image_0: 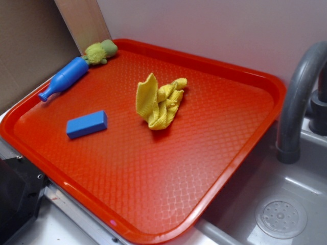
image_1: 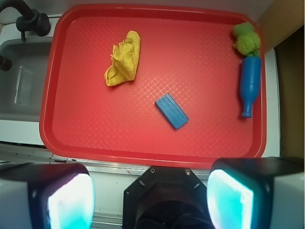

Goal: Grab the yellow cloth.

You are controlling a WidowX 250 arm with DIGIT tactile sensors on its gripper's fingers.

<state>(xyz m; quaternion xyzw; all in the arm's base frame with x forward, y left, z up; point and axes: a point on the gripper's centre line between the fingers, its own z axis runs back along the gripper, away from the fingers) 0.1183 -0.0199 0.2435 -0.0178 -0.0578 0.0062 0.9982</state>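
Centrally on the red tray (image_0: 240, 148) lies the yellow cloth (image_0: 159, 102), bunched into soft folds with one corner standing up; in the wrist view it sits toward the tray's upper left (image_1: 123, 58). The gripper (image_1: 151, 195) appears only in the wrist view, its two fingers (image_1: 71, 200) spread wide apart with nothing between them, held high above the tray's near rim and well apart from the cloth.

Likely failure modes, as judgements: a descent centred off the bundle may let the pads close on a single loose fold, so that the fabric slips out on lifting. Fingers pressed down too hard could scrape the textured tray rather than gather cloth. The blue block (image_0: 87, 124) lies near the cloth, between it and the gripper in the wrist view, and could be nudged on a low approach. The fuzzy yellow-green plush toy (image_0: 100, 51), touching the blue bottle (image_0: 64, 78) at the far corner, shares the cloth's hue and is a plausible false target.

Surface and room: the tray has an embossed diamond pattern and a raised rim, and rests on a white counter. Just beside it are a grey sink (image_0: 278, 204) with a round drain and a curved grey faucet (image_0: 299, 92). A pale wall and a wooden board stand behind.
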